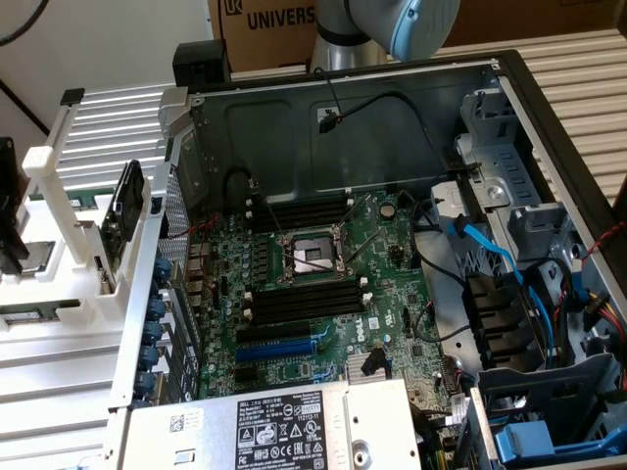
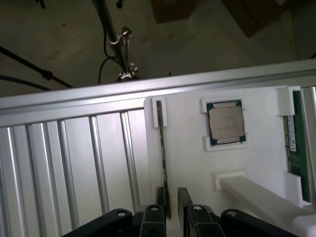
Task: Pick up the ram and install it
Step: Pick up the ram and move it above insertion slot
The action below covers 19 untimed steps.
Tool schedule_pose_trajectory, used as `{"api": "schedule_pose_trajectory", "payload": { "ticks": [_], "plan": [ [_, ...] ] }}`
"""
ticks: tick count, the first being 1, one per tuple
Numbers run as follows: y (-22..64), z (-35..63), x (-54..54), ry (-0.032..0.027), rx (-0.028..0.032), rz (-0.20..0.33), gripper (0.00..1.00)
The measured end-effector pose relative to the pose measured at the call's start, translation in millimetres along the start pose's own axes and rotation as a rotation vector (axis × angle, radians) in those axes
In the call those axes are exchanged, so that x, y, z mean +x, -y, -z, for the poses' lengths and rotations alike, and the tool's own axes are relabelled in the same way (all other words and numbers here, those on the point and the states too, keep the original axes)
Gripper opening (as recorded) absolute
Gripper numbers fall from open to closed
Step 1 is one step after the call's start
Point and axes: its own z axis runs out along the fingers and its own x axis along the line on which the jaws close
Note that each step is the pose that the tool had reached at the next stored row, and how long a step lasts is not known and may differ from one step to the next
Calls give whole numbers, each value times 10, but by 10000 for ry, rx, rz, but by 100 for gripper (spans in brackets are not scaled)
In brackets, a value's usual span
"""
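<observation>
The ram (image 2: 162,148), stood on edge in the white rack (image 1: 69,221) at nine o'clock of the motherboard (image 1: 323,284), is judged light, stiff and fragile; it is best taken by its flat faces at mid-length. The gripper (image 2: 172,193) is seen released, jaws parted and lined up astride the ram's thin edge; nothing is held, and contact cannot be told

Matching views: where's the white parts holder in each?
Exterior view: the white parts holder is at the exterior view's left, outside the open computer case, on the ribbed aluminium table.
Wrist view: the holder lies on that table and has a processor chip seated in it.
Shared landmark: the ribbed aluminium table under the holder.
</observation>
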Motion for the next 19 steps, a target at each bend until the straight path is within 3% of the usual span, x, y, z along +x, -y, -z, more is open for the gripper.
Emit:
{"api": "schedule_pose_trajectory", "payload": {
  "ticks": [2, 4, 6, 7, 12, 15, 19],
  "plan": [
    [0, -27, 0, -11, 1, -1, 24],
    [-1, -40, -9, -68, 7, -1, 24],
    [-6, -54, -32, -229, 36, -4, 24],
    [-8, -61, -33, -277, 47, -4, 24],
    [-24, -84, -30, -279, 63, -1, 24],
    [-56, -165, -18, -262, 160, 10, 24],
    [-58, -171, -17, -264, 160, 10, 24]
  ]
}}
